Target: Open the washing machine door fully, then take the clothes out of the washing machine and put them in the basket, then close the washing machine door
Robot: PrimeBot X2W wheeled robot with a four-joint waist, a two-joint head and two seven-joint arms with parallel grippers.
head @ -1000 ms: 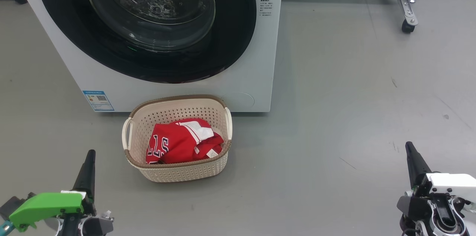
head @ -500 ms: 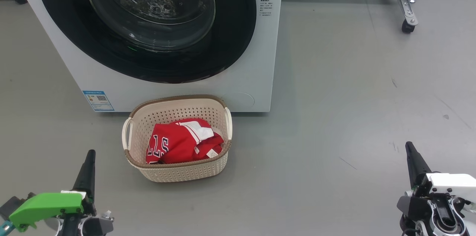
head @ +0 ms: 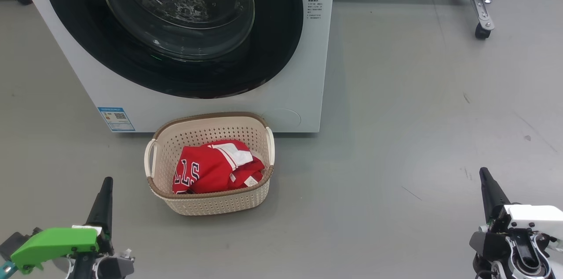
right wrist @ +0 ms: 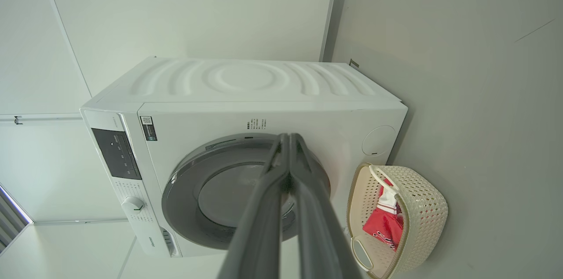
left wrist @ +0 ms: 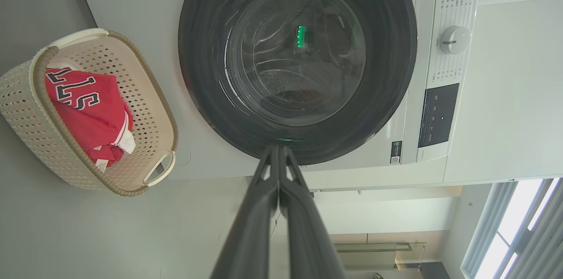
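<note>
The white washing machine (head: 303, 72) stands at the top left of the head view, and its black-rimmed round door (head: 176, 28) lies flush against its front. On the floor just before it sits the cream basket (head: 209, 206), holding red clothes (head: 215, 167) with white trim. My left gripper (head: 107, 181) is low at the left, shut and empty, a short way left of the basket. At the lower right, far from the basket, my right gripper (head: 483, 170) is shut and empty too. The left wrist view shows the door (left wrist: 299, 63), the basket (left wrist: 26, 107) and the clothes (left wrist: 88, 111); the right wrist view shows the washing machine (right wrist: 246, 89), the basket (right wrist: 426, 213) and the clothes (right wrist: 385, 226).
Grey floor spreads to the right of the machine. A metal frame leg on a caster (head: 482, 30) stands at the top right, below a pale panel. A blue label (head: 116, 119) is on the machine's lower left front.
</note>
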